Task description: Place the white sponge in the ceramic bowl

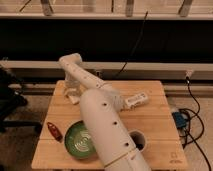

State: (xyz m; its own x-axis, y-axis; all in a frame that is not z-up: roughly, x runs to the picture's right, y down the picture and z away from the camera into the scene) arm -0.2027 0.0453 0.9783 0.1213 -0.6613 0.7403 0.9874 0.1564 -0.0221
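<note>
The ceramic bowl [78, 140], green with pale swirl lines inside, sits at the front left of the wooden table [155, 117]. My white arm reaches from the front centre across the table to its far left. The gripper [70, 92] hangs low there, well beyond the bowl. A small off-white block, the white sponge [75, 99], shows right at the gripper's lower right side. I cannot tell whether the gripper touches it. The arm hides the bowl's right rim.
A red object [54, 131] lies left of the bowl. An elongated white tool [136, 100] lies right of the arm. A white cup with a dark inside [137, 141] stands at the front right. Cables run along the floor to the right.
</note>
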